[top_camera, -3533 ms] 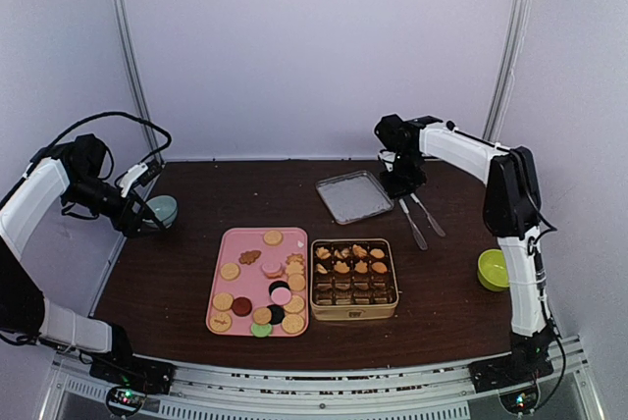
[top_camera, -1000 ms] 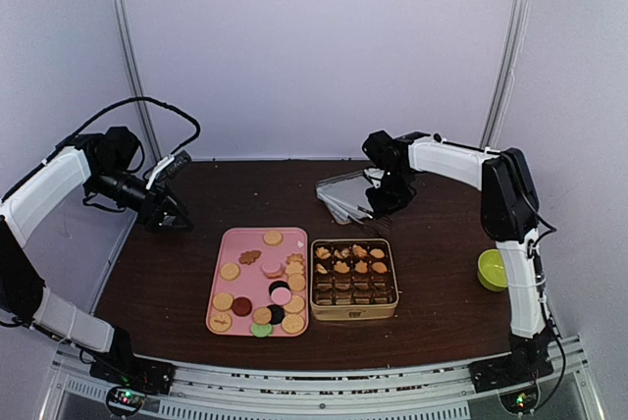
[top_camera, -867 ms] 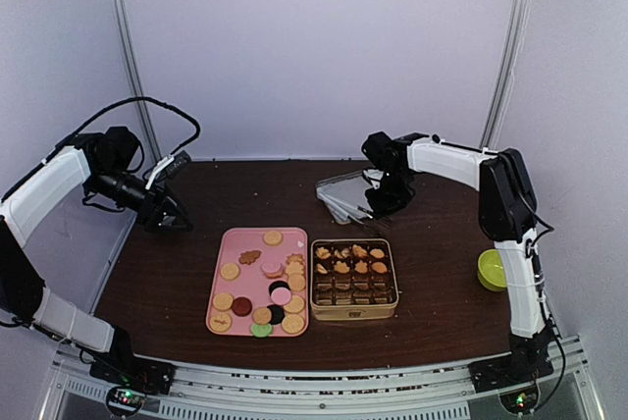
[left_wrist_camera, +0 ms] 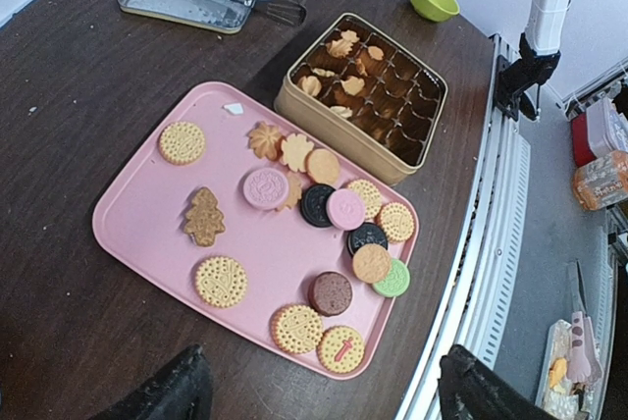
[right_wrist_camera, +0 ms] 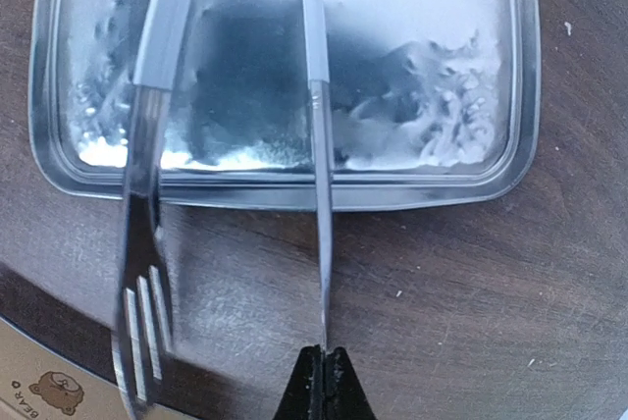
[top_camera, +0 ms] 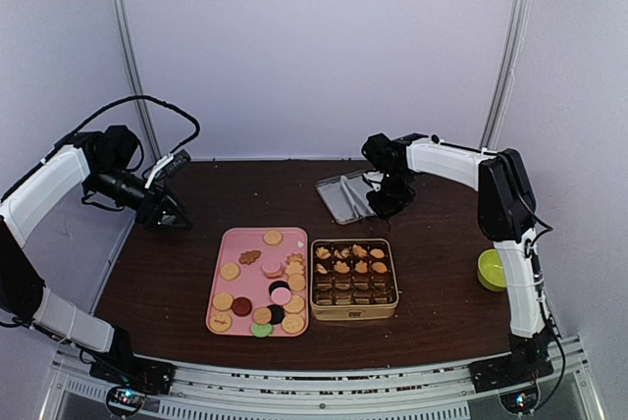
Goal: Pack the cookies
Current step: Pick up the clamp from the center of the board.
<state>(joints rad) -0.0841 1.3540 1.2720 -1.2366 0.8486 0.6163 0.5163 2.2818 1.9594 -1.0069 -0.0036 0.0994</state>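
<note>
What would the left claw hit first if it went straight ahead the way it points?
Most likely the cookies on the pink tray; the open left gripper aims down at them, though exact depth is unclear.

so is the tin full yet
Partly full: the tin has cookies in some compartments only; the rest look empty.

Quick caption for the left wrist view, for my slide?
Open left gripper overlooking the pink tray of loose cookies, with the partly filled gold tin alongside.

Right jaws hide one end of the utensil (right_wrist_camera: 315, 145).
</note>
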